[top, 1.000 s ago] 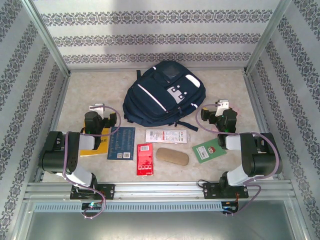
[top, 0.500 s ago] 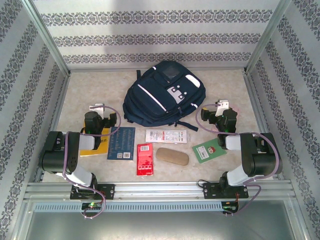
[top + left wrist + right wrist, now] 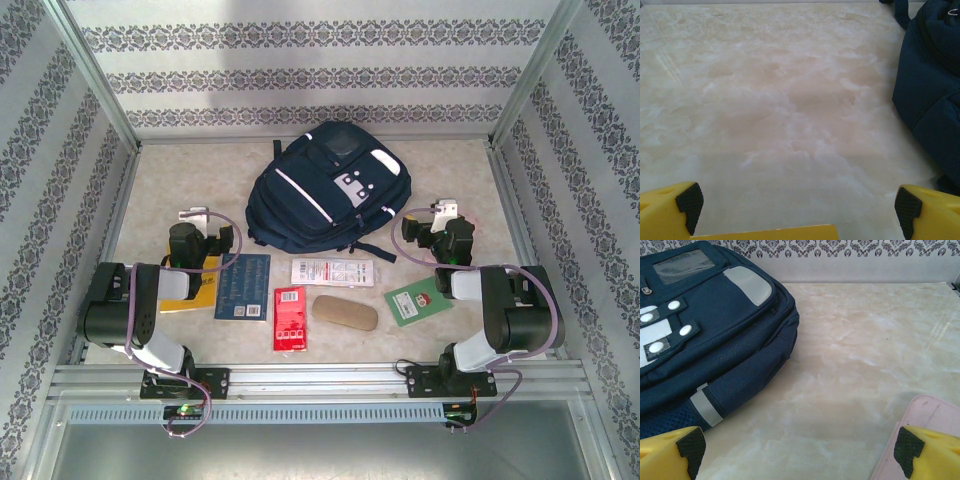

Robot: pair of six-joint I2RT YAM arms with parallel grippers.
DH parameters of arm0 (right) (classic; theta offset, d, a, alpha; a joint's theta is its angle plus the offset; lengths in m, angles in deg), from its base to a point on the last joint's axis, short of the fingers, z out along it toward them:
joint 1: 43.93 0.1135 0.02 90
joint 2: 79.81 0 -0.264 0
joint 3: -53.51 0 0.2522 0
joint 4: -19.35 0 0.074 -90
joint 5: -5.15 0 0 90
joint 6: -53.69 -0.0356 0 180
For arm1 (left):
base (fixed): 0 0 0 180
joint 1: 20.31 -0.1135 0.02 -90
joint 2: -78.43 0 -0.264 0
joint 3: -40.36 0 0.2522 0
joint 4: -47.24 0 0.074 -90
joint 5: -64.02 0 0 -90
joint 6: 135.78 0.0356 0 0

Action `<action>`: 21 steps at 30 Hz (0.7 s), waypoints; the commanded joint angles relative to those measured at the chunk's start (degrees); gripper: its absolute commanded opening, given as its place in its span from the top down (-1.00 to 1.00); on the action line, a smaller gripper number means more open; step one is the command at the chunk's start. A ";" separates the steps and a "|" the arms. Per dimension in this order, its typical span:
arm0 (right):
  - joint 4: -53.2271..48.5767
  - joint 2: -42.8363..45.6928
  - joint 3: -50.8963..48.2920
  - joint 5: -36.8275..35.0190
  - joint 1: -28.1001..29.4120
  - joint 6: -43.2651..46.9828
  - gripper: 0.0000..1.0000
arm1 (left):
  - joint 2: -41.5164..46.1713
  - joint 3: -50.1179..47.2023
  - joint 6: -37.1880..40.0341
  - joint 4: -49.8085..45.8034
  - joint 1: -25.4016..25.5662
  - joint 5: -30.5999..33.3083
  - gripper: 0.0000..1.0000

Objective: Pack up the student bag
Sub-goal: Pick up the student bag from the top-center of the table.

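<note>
Nothing has been moved. The left tool and right tool are held wide open and empty, so the student bag is not yet packed.

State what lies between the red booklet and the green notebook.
A tan oval case lies between the red booklet and the green notebook, in the top external view.

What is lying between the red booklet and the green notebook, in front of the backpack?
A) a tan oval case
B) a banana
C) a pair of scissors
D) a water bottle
A: in the top view a tan oval case lies flat between the red booklet and the green notebook, on the near side of the student bag.
</note>
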 commanded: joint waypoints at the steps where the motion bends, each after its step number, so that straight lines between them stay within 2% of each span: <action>1: 0.95 0.47 -0.06 1.23 -0.50 0.15 -0.96 | 0.33 0.71 0.97 0.95 0.38 -0.47 -0.99; 3: 1.54 0.87 -0.46 2.21 -0.70 0.16 -0.96 | 1.46 0.74 1.12 -0.01 0.38 -0.88 -0.99; 5: -0.28 4.97 -0.77 5.57 -0.46 1.26 -0.96 | 6.09 2.03 1.76 -6.35 0.79 -0.90 -0.99; 7: -9.82 11.85 0.59 2.03 0.98 2.54 -0.96 | 10.73 4.27 3.09 -13.74 1.78 -0.49 -0.99; 9: -14.63 17.86 1.34 -1.07 4.15 4.32 -0.96 | 16.07 6.49 4.17 -20.00 3.47 0.08 -0.99; 13: -26.42 28.96 6.30 -5.04 13.56 7.07 -0.96 | 27.93 10.64 3.30 -27.67 8.55 0.59 -0.99; 15: -31.70 32.73 9.14 -6.14 20.07 9.71 -0.96 | 32.49 14.83 2.21 -35.50 11.13 -2.11 -0.99; 19: -43.06 37.58 16.85 -8.23 33.04 11.67 -0.96 | 36.59 24.19 -4.08 -52.59 19.90 2.65 -0.99; 20: -45.61 37.76 18.92 -10.31 35.51 10.93 -0.96 | 36.61 26.27 -5.07 -56.45 21.40 2.28 -0.99; 21: -47.06 37.30 21.10 -15.28 38.35 8.07 -0.96 | 36.54 28.69 -7.25 -61.60 22.78 2.50 -0.99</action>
